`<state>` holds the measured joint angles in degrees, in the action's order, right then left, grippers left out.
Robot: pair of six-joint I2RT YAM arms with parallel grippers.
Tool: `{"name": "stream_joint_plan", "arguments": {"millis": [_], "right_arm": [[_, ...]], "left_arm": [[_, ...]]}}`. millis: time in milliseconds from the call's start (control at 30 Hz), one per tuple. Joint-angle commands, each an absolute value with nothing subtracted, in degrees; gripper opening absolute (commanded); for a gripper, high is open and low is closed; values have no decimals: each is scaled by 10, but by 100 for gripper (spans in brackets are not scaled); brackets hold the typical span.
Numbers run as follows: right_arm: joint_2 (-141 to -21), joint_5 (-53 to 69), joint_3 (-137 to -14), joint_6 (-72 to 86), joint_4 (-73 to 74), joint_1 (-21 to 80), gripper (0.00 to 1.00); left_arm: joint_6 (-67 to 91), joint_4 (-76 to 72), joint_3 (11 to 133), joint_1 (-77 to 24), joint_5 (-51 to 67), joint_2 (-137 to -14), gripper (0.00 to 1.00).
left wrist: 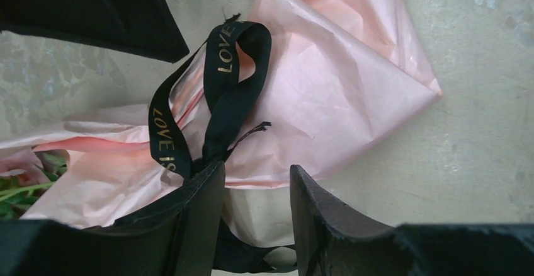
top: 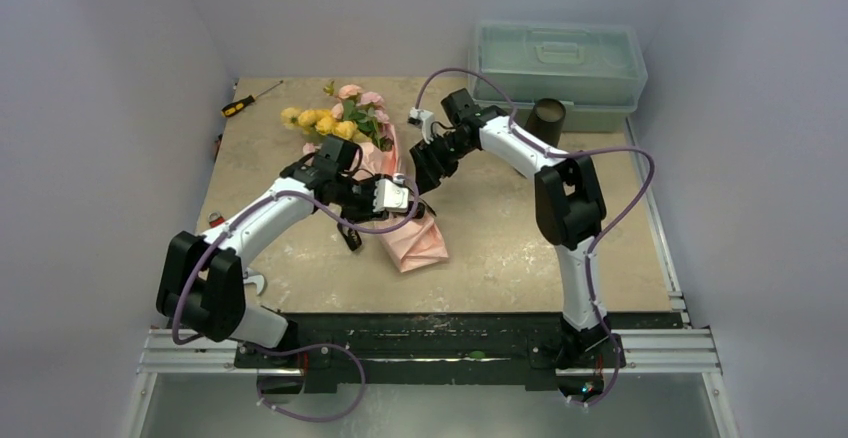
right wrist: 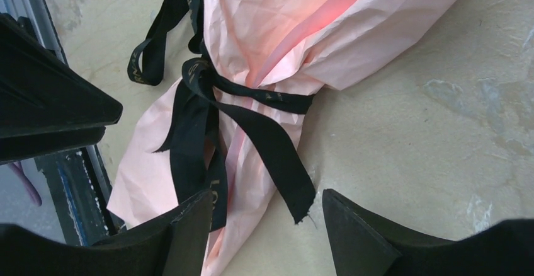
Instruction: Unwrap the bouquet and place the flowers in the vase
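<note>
Flat on mottled beige stone-look tabletop (top: 520, 248): bouquet (top: 375, 143) of yellow and peach-pink flowers (top: 340, 118) in creased, matte pale pink paper (top: 418, 243), cinched with glossy black ribbon (right wrist: 208, 99) lettered in gold. Left gripper (left wrist: 257, 207): jaws spread, bow loop just beyond the tips, a strand in the gap. Right gripper (right wrist: 267, 225): jaws spread, frayed ribbon tail just ahead of the gap, unpinched. Well apart, far right: plain dark cylindrical vase (top: 547, 118), upright.

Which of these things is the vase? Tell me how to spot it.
Look to the pale green lidded box at the far right corner of the table. Just in front of it stands the vase, a plain dark tube with an open top. It is the only upright round container.
</note>
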<state>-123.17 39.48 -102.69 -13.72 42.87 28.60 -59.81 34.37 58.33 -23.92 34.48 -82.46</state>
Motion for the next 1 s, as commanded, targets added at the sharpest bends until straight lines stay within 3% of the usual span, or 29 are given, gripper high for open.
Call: {"name": "stream_joint_plan", "arguments": {"millis": [0,233,567,833,967], "right_arm": [[-1240,417,-1056,-111,398,298,67],[-1261,403,-1068,-97,377,315,61],[-1271,386,-1069,-92,368,315,39],[-1270,384,-1070,-95,370,314,0],[-1269,383,-1066,-97,367,315,0]], "left_arm": [[-690,318,583,-240,347,-842,40],[-727,307,605,-240,341,-885,32],[-727,271,612,-241,325,-931,24],[-756,338,652,-241,352,-903,30],[-764,336,646,-239,346,-894,35]]}}
